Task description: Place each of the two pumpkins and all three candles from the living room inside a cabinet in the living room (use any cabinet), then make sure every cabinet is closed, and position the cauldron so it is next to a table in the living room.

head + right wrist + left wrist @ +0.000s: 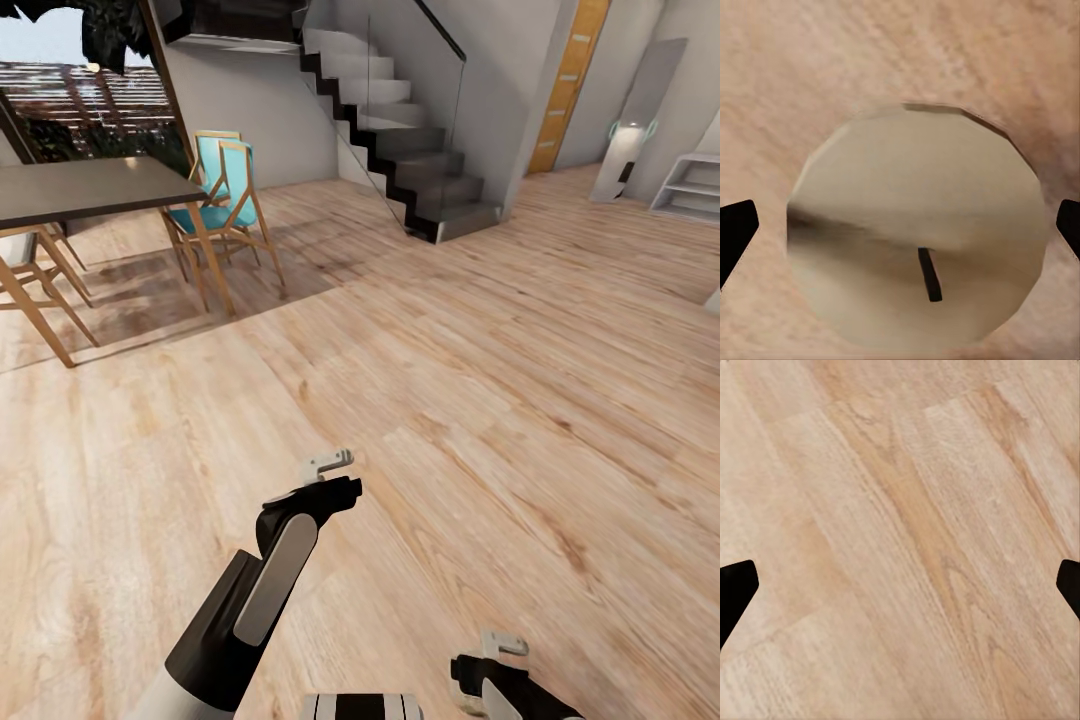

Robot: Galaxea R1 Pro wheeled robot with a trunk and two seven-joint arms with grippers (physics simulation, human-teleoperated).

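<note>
Scene: open living room, plank floor (480,400), a dark desk (90,185) with teal chairs (225,190) far left, a staircase (400,130) at the back; no cabinet in sight
Candle: the olive-tan candle (916,232) sits between the right fingers in the right wrist view, wick end facing the camera, floor behind it
Right gripper: the right gripper (500,650) is low at the head view's edge; its dark fingers (735,229) stand either side of the candle, so I judge it grasped, though contact itself is hidden
Left gripper: the left gripper (330,465) hangs over bare floor, fingers (733,592) spread wide apart and carrying nothing
Step in hand: likely carrying the candle toward a cabinet while the base travels
Doing it well: hold the grip firm and the right arm tucked and level, turn the base until the cabinet comes into view, steer well apart from chair legs and stair edge
Risk: a smooth stubby cylinder may slip if the arm swings sharply
</note>
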